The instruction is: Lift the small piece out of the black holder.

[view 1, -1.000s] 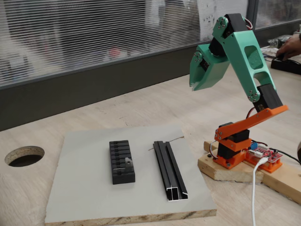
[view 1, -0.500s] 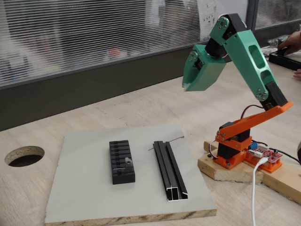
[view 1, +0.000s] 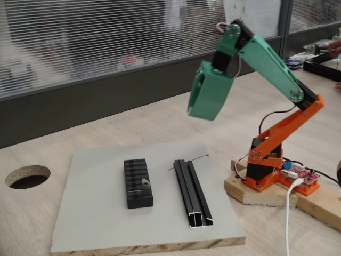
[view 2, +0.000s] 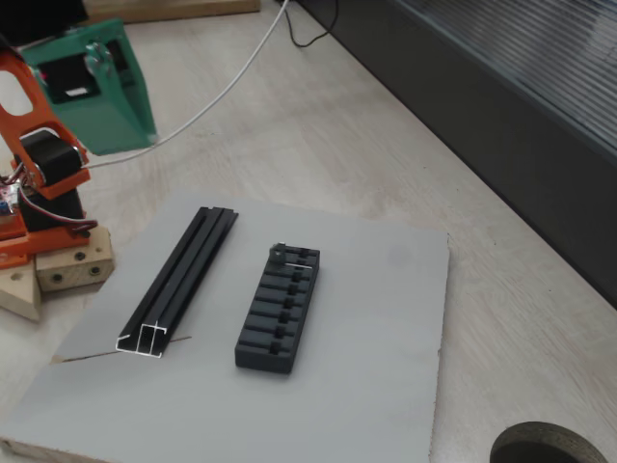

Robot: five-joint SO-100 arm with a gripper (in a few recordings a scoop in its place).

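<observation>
The black holder (view 1: pixel 137 184) (view 2: pixel 280 309) lies on a grey board (view 1: pixel 96 213) (view 2: pixel 386 367). The small piece (view 1: pixel 145 184) (view 2: pixel 279 254), a tiny silver bracket, sits in a slot near one end of the holder. My green gripper (view 1: pixel 195 111) hangs in the air behind the board's far edge, up and to the right of the holder and well apart from it. It points down and to the left, and its jaws look pressed together with nothing between them.
A long black rail (view 1: pixel 192 192) (view 2: pixel 178 285) lies on the board beside the holder. The orange arm base (view 1: pixel 264 165) (view 2: pixel 39 164) stands on wooden blocks by the board. The table has a round hole (view 1: pixel 27 176) (view 2: pixel 549 449). A person's hand (view 1: pixel 335 48) is near a black tray (view 1: pixel 322 66).
The arm has reached out to the left and the gripper has dropped lower, nearer to the board. The holder, small piece and rail have not moved.
</observation>
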